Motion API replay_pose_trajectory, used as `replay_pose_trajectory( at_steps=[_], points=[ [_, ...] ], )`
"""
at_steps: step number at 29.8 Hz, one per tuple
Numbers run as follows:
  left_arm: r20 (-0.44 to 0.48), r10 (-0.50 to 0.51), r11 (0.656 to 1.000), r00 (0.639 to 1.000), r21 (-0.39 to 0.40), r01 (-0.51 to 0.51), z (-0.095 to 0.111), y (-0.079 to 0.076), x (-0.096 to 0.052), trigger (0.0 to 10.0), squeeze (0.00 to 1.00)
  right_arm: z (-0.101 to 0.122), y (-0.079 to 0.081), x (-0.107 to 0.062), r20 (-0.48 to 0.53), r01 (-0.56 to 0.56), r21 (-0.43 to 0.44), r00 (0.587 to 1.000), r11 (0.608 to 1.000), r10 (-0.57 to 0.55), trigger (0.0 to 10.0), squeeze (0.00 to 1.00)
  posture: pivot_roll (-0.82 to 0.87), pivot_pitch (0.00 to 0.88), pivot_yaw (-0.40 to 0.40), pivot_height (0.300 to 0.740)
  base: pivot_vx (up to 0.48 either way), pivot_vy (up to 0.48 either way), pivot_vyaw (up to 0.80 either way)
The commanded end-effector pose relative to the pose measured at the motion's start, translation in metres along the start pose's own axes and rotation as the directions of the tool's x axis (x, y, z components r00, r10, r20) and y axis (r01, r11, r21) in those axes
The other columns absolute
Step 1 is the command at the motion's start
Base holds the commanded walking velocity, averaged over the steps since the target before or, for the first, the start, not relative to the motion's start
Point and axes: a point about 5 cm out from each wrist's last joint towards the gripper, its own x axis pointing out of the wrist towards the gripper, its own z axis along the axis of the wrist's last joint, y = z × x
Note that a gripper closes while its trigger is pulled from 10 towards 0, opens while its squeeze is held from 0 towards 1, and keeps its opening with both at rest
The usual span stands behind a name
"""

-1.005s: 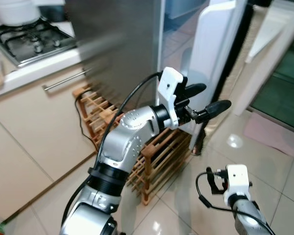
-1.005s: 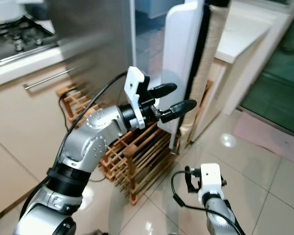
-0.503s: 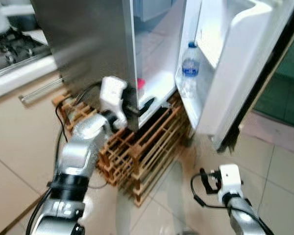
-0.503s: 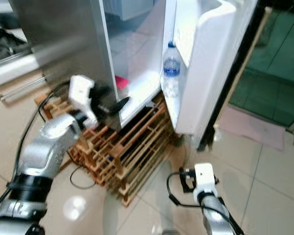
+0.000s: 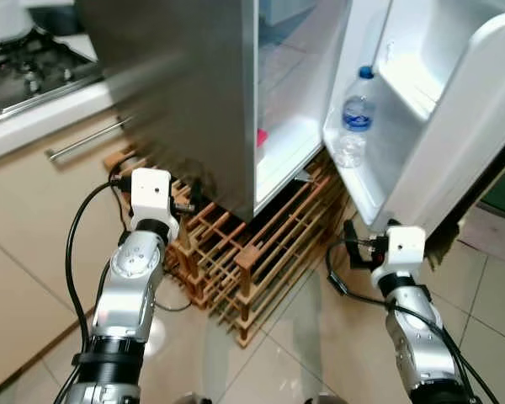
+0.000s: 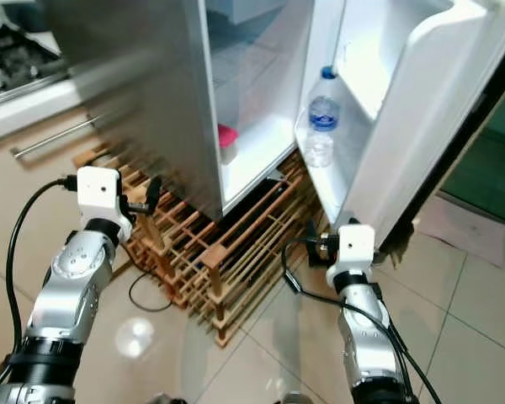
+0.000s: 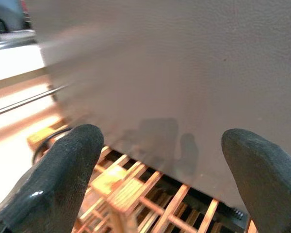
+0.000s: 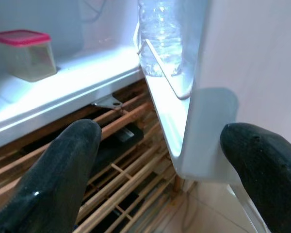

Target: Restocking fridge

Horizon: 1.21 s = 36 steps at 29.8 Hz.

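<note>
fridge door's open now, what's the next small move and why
Probably turn away to fetch an item to stock. The door stands wide open, with just a bottle in its shelf and a red-lidded box inside, while the left gripper and right gripper are both open and hold nothing.

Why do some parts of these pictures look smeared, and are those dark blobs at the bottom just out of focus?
In the left eye view the steel fridge side is streaked with motion blur, while the water bottle stays fairly crisp. In the left wrist view the fridge side is soft and casts shadows of the fingers. In the right wrist view the close fingers blur; the red-lidded container reads clearly.
</note>
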Motion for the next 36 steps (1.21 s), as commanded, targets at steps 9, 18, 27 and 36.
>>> replay_pose_trajectory(
  at_steps=[9,18,27,36],
  points=[
    [0.017,-0.022,1.0,1.0,0.022,0.022,0.0,-0.01,0.004,10.0,0.0,0.062,0.002,0.021,0.171,0.039,-0.073,0.985,0.997,-0.026,10.0,0.0,-0.13,0.0,0.038,0.74,0.0,0.0,0.4],
    [0.016,-0.044,0.999,0.999,0.02,0.043,-0.002,-0.014,0.003,10.0,0.0,0.045,-0.027,0.004,0.098,0.184,-0.167,0.981,0.968,-0.17,10.0,0.0,-0.14,0.0,0.042,0.74,0.0,0.0,0.0],
    [-0.006,-0.068,0.998,0.998,0.014,0.068,-0.008,-0.02,0.005,10.0,0.0,0.039,-0.059,-0.013,0.087,0.397,-0.289,0.917,0.871,-0.389,10.0,0.0,-0.16,0.0,0.047,0.74,0.0,0.0,0.0],
    [0.001,-0.067,0.998,0.998,0.023,0.066,-0.007,-0.021,0.008,10.0,0.0,0.061,-0.001,0.004,0.164,0.097,-0.133,0.984,0.986,-0.075,10.0,0.0,-0.16,0.0,0.044,0.74,0.0,0.0,0.0]
  ],
)
